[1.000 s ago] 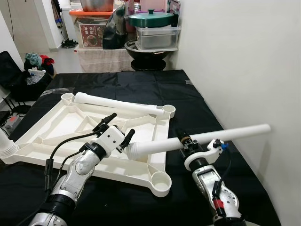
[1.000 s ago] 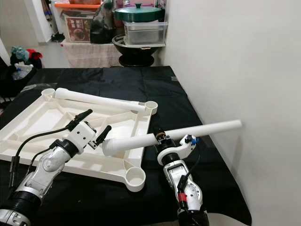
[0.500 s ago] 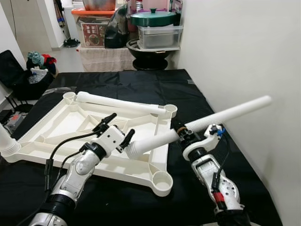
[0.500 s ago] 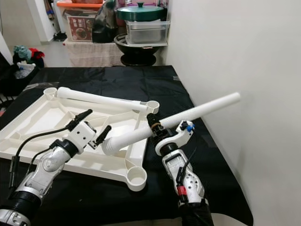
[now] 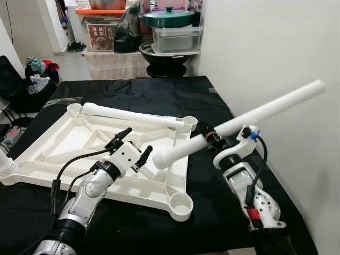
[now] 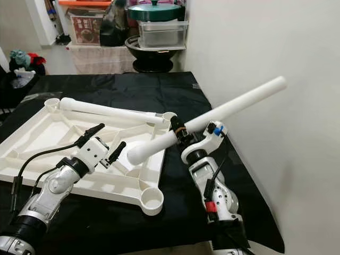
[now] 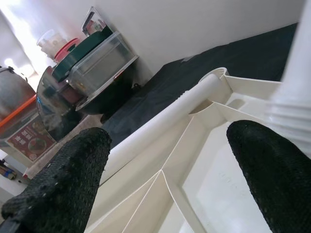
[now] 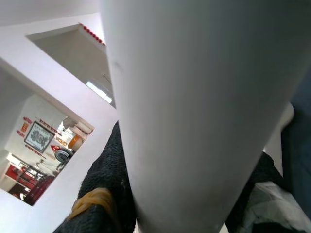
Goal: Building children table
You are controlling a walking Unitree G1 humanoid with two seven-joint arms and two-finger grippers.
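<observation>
Left eye view is showing the white table leg (image 5: 241, 122) slanting in the air, its upper end rising toward the white wall (image 5: 276, 48) and its ribbed lower end hanging over the upturned white table top (image 5: 69, 143). The right gripper (image 5: 211, 137) is pinching this leg near its middle, fingers pressed against the tube. The table top is lying underside up on the black cloth (image 5: 159, 101), its ribs and round corner sockets facing upward, and a second leg (image 5: 133, 114) is lying along its far edge, one end at the far right socket. The near right socket (image 5: 181, 203) is standing open.

The left gripper (image 5: 134, 143) is hovering over the table top's ribs with its two black fingers spread apart, close to the held leg's ribbed end but not touching it.

Left wrist view is showing, between the spread fingertips (image 7: 68, 179), the second leg running up to a corner socket, which the head views are giving only from above; the ribbed end of the held leg is blurring past one edge. Right wrist view is showing the leg from very close between dark finger pads (image 8: 104, 189).

Beyond the cloth, a green lidded pot (image 5: 170, 17) is sitting on a clear plastic box (image 5: 176, 40). A box with a red label (image 5: 101, 36) is standing further left; its writing is too small to read.
</observation>
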